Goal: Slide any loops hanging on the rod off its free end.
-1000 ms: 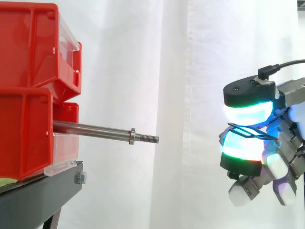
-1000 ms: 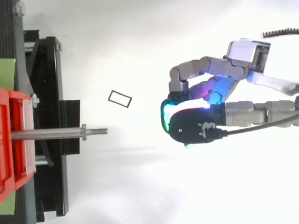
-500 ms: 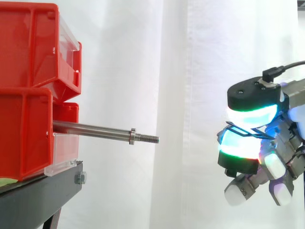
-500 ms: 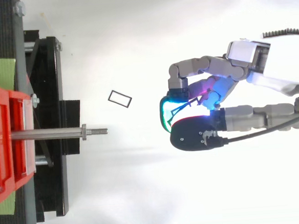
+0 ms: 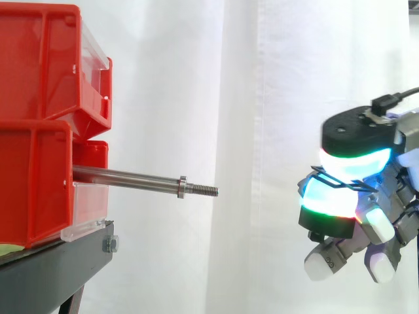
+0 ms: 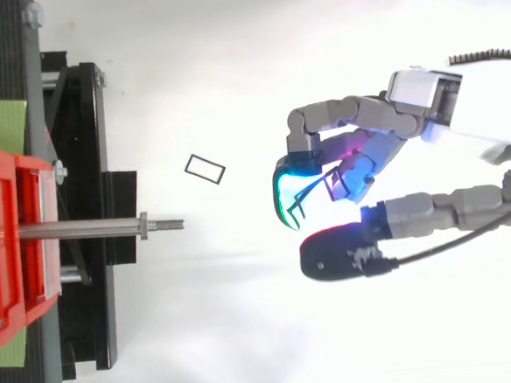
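A steel rod (image 5: 131,178) sticks out of the red bins toward the right, and its threaded free end (image 5: 206,190) is bare. Nothing hangs on the rod (image 6: 83,228). My hand (image 6: 358,154) hovers well to the right of the rod's tip, at about its height. A thin black wire loop (image 6: 308,190) lies against a cyan-glowing fingertip (image 5: 327,199). The thumb (image 6: 339,256) stands clear of that fingertip, with a gap between them. A second black rectangular loop (image 6: 205,169) lies on the white floor between the rod's tip and my hand.
Stacked red bins (image 5: 39,131) sit on a black stand (image 5: 52,268) at the left. A white curtain hangs behind. Open room lies between the rod's tip and my hand.
The thumb has swung away from the fingertip that carries the loop, opening a gap. The hand has stayed in place. The rod and the loop on the floor are unmoved.
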Action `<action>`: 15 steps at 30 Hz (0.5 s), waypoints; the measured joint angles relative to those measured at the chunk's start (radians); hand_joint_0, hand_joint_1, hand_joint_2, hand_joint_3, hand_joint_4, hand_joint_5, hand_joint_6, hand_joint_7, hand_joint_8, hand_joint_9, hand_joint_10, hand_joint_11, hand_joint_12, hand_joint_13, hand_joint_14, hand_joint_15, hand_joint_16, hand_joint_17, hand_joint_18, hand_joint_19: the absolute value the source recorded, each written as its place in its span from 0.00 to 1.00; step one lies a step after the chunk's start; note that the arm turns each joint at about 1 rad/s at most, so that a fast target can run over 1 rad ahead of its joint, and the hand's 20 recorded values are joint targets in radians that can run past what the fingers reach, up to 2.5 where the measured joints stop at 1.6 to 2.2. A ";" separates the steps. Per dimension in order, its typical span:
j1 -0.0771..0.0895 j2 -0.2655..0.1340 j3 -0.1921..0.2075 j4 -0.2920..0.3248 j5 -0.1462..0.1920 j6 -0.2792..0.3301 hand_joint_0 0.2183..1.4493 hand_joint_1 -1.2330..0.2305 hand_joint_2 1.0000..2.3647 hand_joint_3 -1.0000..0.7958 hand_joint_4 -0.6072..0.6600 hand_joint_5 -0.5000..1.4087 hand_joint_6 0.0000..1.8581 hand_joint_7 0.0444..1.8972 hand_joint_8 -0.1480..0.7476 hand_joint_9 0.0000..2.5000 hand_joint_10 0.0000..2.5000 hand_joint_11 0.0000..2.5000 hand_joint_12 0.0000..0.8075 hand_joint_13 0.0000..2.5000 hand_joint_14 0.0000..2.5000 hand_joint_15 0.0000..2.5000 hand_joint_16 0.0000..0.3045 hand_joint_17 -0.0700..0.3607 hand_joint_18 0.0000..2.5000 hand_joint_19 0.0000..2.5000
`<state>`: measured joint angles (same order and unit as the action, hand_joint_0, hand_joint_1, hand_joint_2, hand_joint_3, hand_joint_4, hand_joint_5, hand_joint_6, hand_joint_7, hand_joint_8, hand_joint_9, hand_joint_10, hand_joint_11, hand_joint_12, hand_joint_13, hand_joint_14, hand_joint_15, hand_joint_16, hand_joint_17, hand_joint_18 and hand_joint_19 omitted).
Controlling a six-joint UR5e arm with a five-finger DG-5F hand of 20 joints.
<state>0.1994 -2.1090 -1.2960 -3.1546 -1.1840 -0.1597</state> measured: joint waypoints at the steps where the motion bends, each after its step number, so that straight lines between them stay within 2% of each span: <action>1: 0.000 0.000 0.000 0.002 0.000 0.000 0.29 0.27 0.01 0.43 0.59 0.20 0.33 0.75 0.45 0.37 0.01 0.17 0.42 0.21 0.00 0.01 0.16 0.42 0.28 0.17; 8: 0.000 0.000 0.000 0.010 0.000 -0.001 0.32 0.26 0.01 0.42 0.60 0.19 0.38 0.69 0.45 0.36 0.01 0.18 0.41 0.20 0.00 0.01 0.16 0.42 0.28 0.16; 10: 0.000 0.000 0.000 0.011 0.001 -0.001 0.34 0.25 0.01 0.40 0.60 0.18 0.39 0.65 0.45 0.35 0.01 0.18 0.42 0.20 0.00 0.01 0.16 0.42 0.29 0.15; 15: 0.000 0.000 0.000 0.011 0.000 -0.001 0.39 0.21 0.01 0.36 0.60 0.17 0.40 0.62 0.45 0.34 0.01 0.18 0.41 0.20 0.00 0.00 0.16 0.42 0.29 0.14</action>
<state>0.1994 -2.1090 -1.2959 -3.1432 -1.1837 -0.1611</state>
